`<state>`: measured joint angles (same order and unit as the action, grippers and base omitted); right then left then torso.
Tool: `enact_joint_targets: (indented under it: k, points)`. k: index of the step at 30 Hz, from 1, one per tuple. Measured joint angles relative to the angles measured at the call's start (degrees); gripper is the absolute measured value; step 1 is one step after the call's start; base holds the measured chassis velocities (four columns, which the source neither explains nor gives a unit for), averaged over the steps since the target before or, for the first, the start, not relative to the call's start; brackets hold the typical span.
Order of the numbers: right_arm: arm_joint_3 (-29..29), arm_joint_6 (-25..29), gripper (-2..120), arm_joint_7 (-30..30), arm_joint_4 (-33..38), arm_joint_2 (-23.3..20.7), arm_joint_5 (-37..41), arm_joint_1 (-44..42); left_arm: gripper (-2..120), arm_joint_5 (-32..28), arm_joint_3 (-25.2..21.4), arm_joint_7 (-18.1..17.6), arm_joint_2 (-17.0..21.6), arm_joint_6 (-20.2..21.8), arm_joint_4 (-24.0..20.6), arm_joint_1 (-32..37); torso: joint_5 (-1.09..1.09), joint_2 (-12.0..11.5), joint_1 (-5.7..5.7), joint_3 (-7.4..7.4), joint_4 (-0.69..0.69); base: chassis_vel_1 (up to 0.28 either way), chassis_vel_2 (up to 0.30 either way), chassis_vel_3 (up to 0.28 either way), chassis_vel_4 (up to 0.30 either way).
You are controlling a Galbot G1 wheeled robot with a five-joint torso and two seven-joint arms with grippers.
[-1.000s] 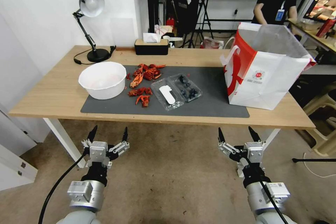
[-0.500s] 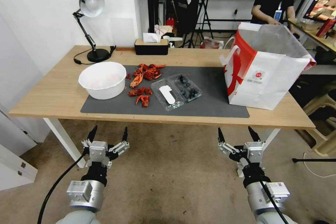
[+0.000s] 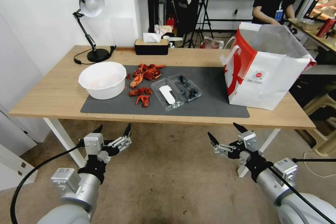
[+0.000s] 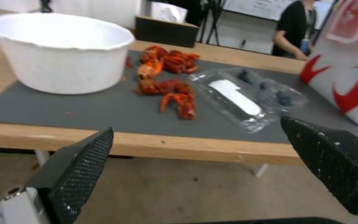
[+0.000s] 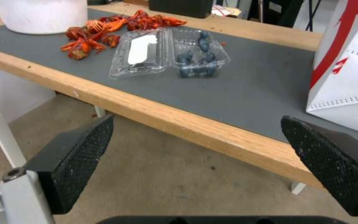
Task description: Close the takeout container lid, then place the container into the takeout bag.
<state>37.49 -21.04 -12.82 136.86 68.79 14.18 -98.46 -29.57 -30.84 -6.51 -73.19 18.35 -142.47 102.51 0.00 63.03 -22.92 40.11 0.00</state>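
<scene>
While the small clear plastic clamshell takeout container [image 3: 176, 91] lies open on the dark grey mat, our left pincer [image 3: 112, 133] and right pincer [image 3: 224, 133] hover below, jaws apart; closing its labelled clear lid [image 3: 167, 95] comes first.

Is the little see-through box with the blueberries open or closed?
Open. The small clear plastic clamshell box lies spread flat on the dark grey mat, its white-labelled clear lid folded back beside the blueberry half.

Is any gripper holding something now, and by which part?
Nothing is held. The left gripper and right gripper are open, below the wooden table's edge.
</scene>
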Motion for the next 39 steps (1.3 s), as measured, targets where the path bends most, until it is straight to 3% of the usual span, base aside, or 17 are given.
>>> enact_joint_targets:
  k: [24, 39]
  points:
    - [-0.10, -1.34, 100, 0.70, -1.65, -1.21, 0.57, 2.03, 100, 0.28, -0.43, 1.43, 0.24, -1.18, 1.49, -0.42, 0.00, 0.00, 0.00, 0.00, 0.00, 0.000, 0.000, 0.000, 0.000]
    - [0.55, -3.50, 100, 2.10, -7.79, -6.43, 8.37, 11.43, 100, 0.76, 0.67, 1.83, 1.83, -2.54, 5.93, -2.69, 0.00, 0.00, 0.00, 0.00, -0.01, 0.000, 0.000, 0.000, 0.000]
